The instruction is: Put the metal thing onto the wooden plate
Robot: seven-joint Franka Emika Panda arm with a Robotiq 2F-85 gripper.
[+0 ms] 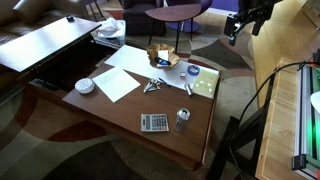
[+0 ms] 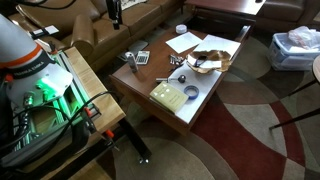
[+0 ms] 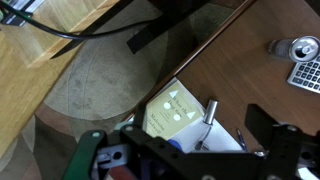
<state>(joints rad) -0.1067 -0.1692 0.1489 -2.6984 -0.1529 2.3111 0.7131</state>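
Note:
The metal thing (image 3: 208, 112) is a small grey cylinder with a slender dark tail. It lies on white paper beside the pale yellow-green book (image 3: 175, 108). It shows faintly in both exterior views (image 1: 186, 88) (image 2: 183, 78). The brown wooden plate (image 1: 160, 58) (image 2: 207, 62) sits at the table's far side with some items in it. It is out of the wrist view. My gripper (image 1: 238, 27) (image 2: 114, 12) (image 3: 178, 142) hangs high, beyond the table's edge and far from both. Its jaws look open and empty.
On the brown table (image 1: 120, 110) are a calculator (image 1: 154, 122), a shiny can (image 1: 182, 117) (image 3: 303, 47), a silvery splayed object (image 1: 153, 86), the brown wooden plate, paper sheets (image 1: 118, 84) and a small round dish (image 1: 192, 71). A cable (image 3: 60, 30) runs across the wooden bench.

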